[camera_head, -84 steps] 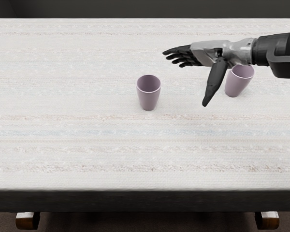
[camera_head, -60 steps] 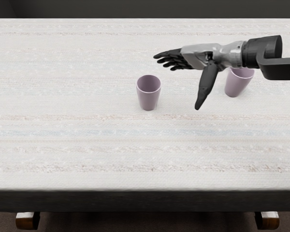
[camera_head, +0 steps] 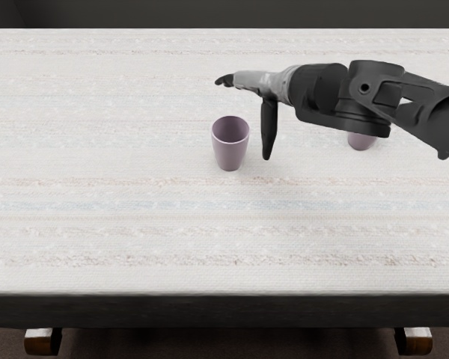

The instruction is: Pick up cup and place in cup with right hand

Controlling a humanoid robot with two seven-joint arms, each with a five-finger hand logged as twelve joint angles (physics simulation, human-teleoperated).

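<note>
My right hand (camera_head: 247, 111) reaches in from the right above the table, behind and to the right of a purple cup (camera_head: 230, 152). Its thumb points down on the cup's right side and its fingers extend to the left, spread from the thumb, with nothing held. That cup stands upright. A second purple cup (camera_head: 361, 141) is mostly covered by the right forearm, only its lower part showing.
A table (camera_head: 135, 232) with a pale striped cloth spans the view, its dark front edge running along the bottom. The right arm's dark links stretch over the table's right side.
The right hand has moved left, toward the left-hand cup, and has turned so that less of its palm side shows. Its forearm now covers most of the other cup. Both cups stand where they were.
</note>
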